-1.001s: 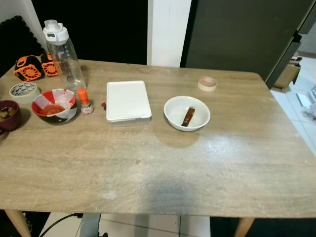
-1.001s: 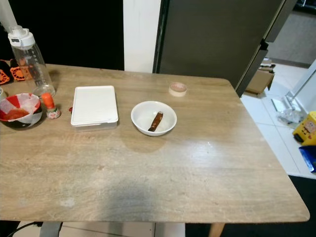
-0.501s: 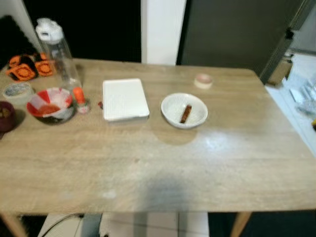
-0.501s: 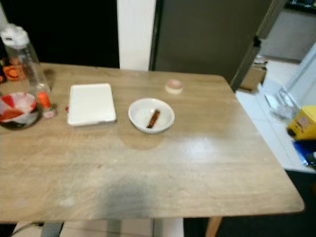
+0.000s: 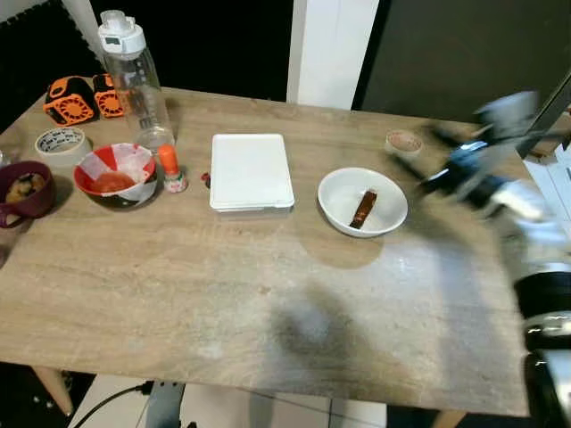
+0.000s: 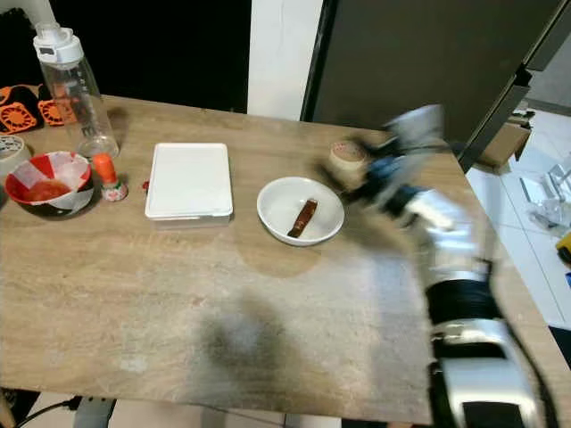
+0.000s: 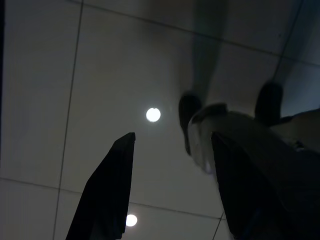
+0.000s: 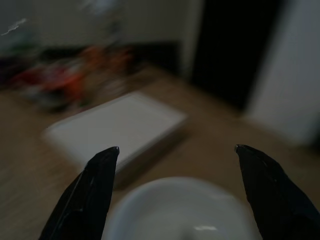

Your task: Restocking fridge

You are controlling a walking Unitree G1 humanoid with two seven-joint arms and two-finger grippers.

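Observation:
A white bowl [image 5: 362, 201] with one brown piece of food in it stands right of the table's middle. To its left lies a flat white lidded container [image 5: 251, 171]. My right arm reaches in over the table's right side, blurred by motion. Its gripper [image 5: 435, 160] hovers just right of the bowl and is open; in the right wrist view the right gripper [image 8: 177, 148] has wide-spread fingers framing the bowl [image 8: 180, 210], with the container [image 8: 112, 127] beyond. The left gripper [image 7: 172, 135] hangs open over a dim tiled floor. A dark grey fridge [image 5: 446, 53] stands behind the table.
At the table's left end are a clear water bottle [image 5: 131, 76], a red-and-white bowl [image 5: 114, 174], a small orange-capped bottle [image 5: 171, 169], a purple mug [image 5: 25, 187], a tape roll [image 5: 59, 141] and orange gadgets [image 5: 85, 98]. A small tape roll [image 5: 403, 141] lies by my right gripper.
My right arm has swung up into view over the table's right side, toward the white bowl. The camera has shifted a little; the things on the table have not moved.

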